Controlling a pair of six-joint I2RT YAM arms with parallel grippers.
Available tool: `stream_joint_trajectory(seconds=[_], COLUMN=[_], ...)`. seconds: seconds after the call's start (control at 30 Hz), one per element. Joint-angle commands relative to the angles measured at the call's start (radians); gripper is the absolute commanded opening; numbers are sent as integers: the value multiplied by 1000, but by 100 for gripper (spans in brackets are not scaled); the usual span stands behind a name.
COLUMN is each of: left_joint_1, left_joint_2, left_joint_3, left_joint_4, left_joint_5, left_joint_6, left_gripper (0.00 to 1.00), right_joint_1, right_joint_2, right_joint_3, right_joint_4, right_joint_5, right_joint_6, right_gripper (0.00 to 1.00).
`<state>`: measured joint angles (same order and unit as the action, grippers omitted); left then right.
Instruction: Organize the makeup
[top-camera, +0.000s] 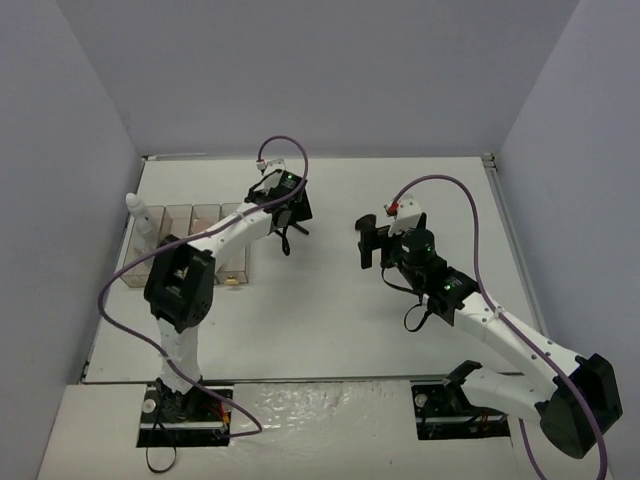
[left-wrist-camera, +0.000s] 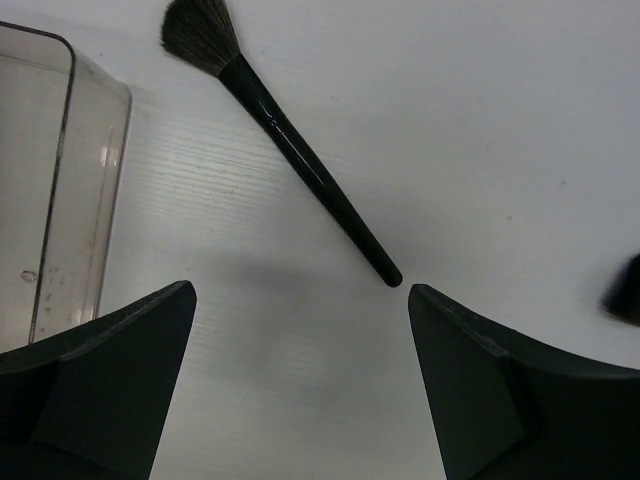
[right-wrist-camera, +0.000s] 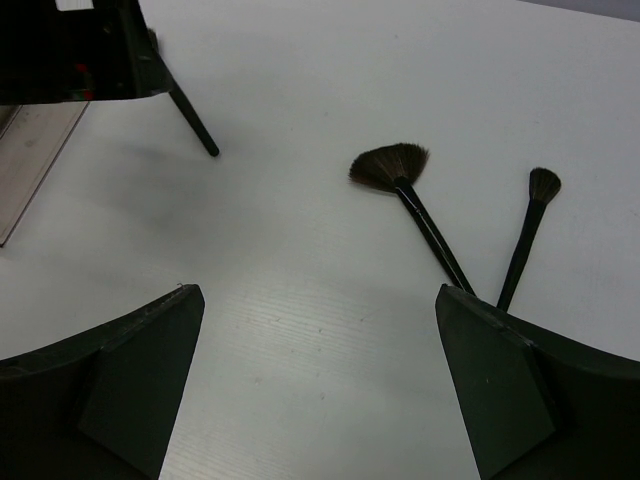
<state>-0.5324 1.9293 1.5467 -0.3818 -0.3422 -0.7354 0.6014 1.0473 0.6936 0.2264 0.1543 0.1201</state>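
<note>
Hovering over the table: left gripper (left-wrist-camera: 300, 292), fingers spread wide, nothing held. Powder brush (left-wrist-camera: 300, 150) lies flat just ahead of it, handle end close to one fingertip, bristles up near the clear bin (left-wrist-camera: 100, 150). Right gripper (right-wrist-camera: 320, 292) is likewise wide and empty. Fan brush (right-wrist-camera: 420, 215) and small brush (right-wrist-camera: 525, 235) lie by one of its fingers, handles converging. Dark blur at the left wrist view's edge is possibly another brush, can't tell.

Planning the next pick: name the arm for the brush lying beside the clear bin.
Left. The left end effector, open, hovers over that brush, bin alongside; the right end effector faces a fan brush.
</note>
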Motion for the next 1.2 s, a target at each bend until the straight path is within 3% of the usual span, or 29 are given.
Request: stream_joint_trajectory(seconds=[0.0, 0.17, 0.5, 0.57, 0.63, 0.7, 0.8, 0.9, 1.17], left_joint_1=[-5, 14, 66, 66, 65, 62, 54, 33, -57], left_joint_2=[111, 229, 366, 383, 384, 366, 297, 212, -134], left_joint_3=[207, 343, 419, 427, 414, 368, 277, 158, -8], left_joint_4=[-113, -214, -283, -301, -305, -299, -258, -207, -183], left_joint_5=[-75, -94, -31, -22, -14, -7, -7, -26, -138], left_joint_6=[-82, -121, -113, -93, -84, -69, -37, 23, 214], left_gripper=[83, 73, 68, 63, 46, 25, 8, 0, 0], right_joint_1=[-11, -16, -19, -20, -20, -20, -20, -22, -28], right_joint_2=[-44, -58, -56, -53, -48, -43, -35, -25, -18], right_joint_3=[-10, -26, -34, -32, -31, -32, -32, -32, -32], right_joint_4=[69, 84, 96, 97, 97, 98, 106, 109, 111], right_joint_5=[1, -10, -32, -33, -34, -35, -41, -41, -48], right_joint_6=[22, 27, 32, 33, 32, 32, 33, 34, 39], right_gripper=[99, 100, 100, 100, 100, 100, 100, 100, 100])
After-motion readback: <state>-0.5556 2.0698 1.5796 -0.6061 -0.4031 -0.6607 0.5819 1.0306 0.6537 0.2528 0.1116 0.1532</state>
